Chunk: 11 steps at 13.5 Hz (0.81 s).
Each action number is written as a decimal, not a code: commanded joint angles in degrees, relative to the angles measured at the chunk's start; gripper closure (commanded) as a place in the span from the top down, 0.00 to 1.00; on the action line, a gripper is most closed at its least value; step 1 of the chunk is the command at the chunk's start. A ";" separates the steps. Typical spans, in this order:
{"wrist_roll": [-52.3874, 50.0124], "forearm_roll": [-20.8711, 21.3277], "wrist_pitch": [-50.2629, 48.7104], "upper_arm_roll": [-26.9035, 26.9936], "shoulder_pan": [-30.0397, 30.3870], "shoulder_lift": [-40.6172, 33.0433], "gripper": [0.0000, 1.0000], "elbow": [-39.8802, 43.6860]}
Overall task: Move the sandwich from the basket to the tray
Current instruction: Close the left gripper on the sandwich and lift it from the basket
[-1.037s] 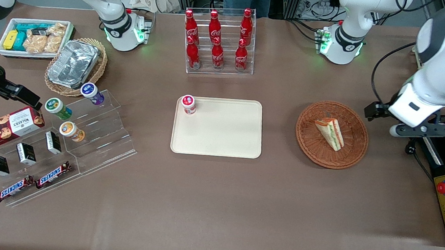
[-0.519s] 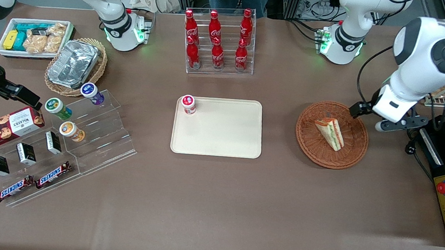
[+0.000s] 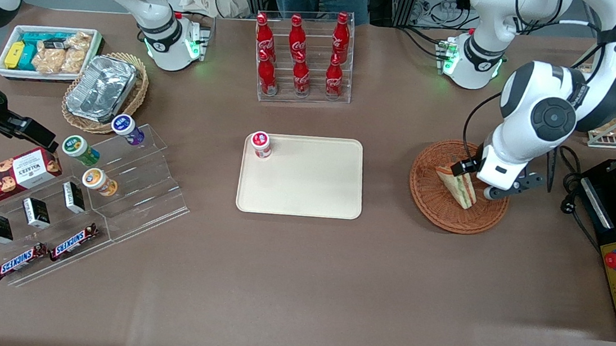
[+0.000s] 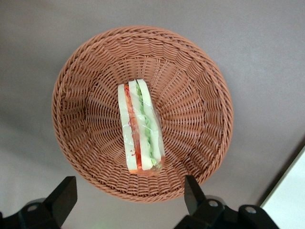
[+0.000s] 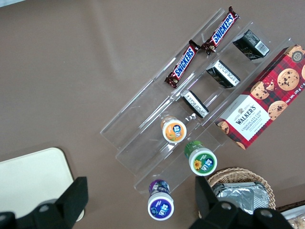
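- The sandwich [image 4: 140, 129] lies on its side in the middle of the basket [image 4: 200, 90], its green and red filling edge showing.
- The gripper [image 4: 128, 202] hangs above the basket, over the sandwich, fingers [image 4: 64, 195] spread wide and holding nothing.
- The basket [image 3: 440, 208] sits on the brown table [image 3: 287, 273], toward the working arm's end from the tray [image 3: 306, 190], well apart from it.
- 1 small red-capped jar [image 3: 260, 144] stands on the tray, in the corner farthest from the basket and the front camera.
- A clear rack of 6 red bottles [image 3: 301, 59] stands farther from the front camera than the tray.
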 commanded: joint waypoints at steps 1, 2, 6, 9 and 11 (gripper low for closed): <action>-1.59 0.17 5.92 0.14 -0.25 -0.86 1.00 -4.74; -1.86 0.08 12.14 0.14 -0.34 -1.47 1.00 -9.13; -9.23 -0.10 23.00 0.14 -0.51 0.44 1.00 -13.74; -9.59 0.16 25.55 0.14 -0.51 0.80 1.00 -16.02; -9.68 0.17 28.10 0.14 -0.60 1.77 1.00 -16.73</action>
